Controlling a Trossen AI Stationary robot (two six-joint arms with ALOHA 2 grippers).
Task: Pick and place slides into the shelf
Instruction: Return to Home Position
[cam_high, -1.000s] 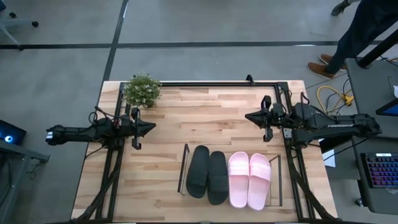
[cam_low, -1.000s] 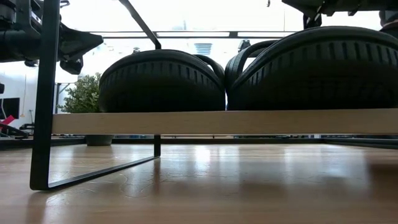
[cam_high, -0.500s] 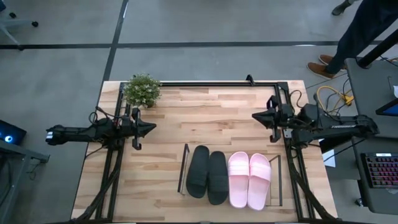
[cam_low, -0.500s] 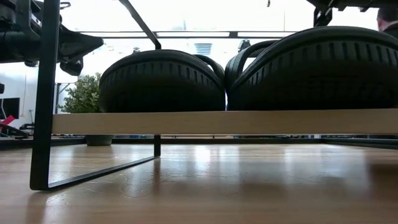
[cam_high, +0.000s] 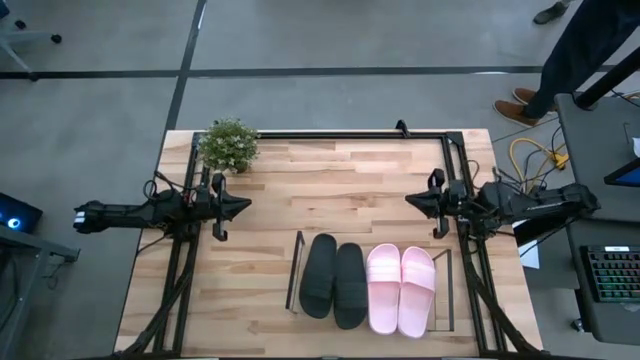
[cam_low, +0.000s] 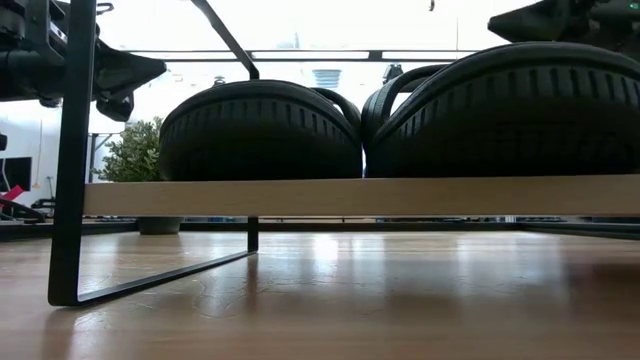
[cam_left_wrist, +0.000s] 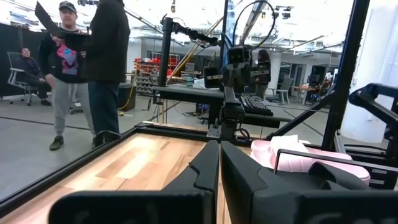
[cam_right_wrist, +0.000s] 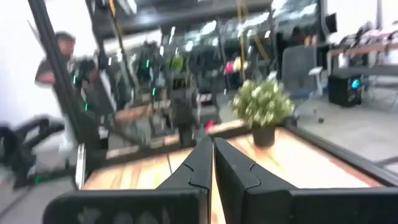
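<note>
Four slides lie side by side on the shelf (cam_high: 445, 290) near the table's near edge: the black pair (cam_high: 334, 278) on the left, the pale pink pair (cam_high: 401, 288) on the right. In the low view the black slides (cam_low: 262, 130) rest sole-down on the light-wood board (cam_low: 360, 197). My left gripper (cam_high: 247, 203) hovers shut at the table's left side, pointing right. My right gripper (cam_high: 409, 200) is shut at the table's right side, pointing left, above and beyond the pink pair. Both touch nothing.
A small potted plant (cam_high: 229, 145) stands at the far left corner. Dark frame rails (cam_high: 350, 133) run along the table's far edge and sides. Bare wood lies between the two grippers. A person (cam_high: 560, 60) stands beyond the far right corner.
My right arm has drawn back toward the table's right edge, its gripper staying shut and pointing left. The left arm and the slides have kept still.
</note>
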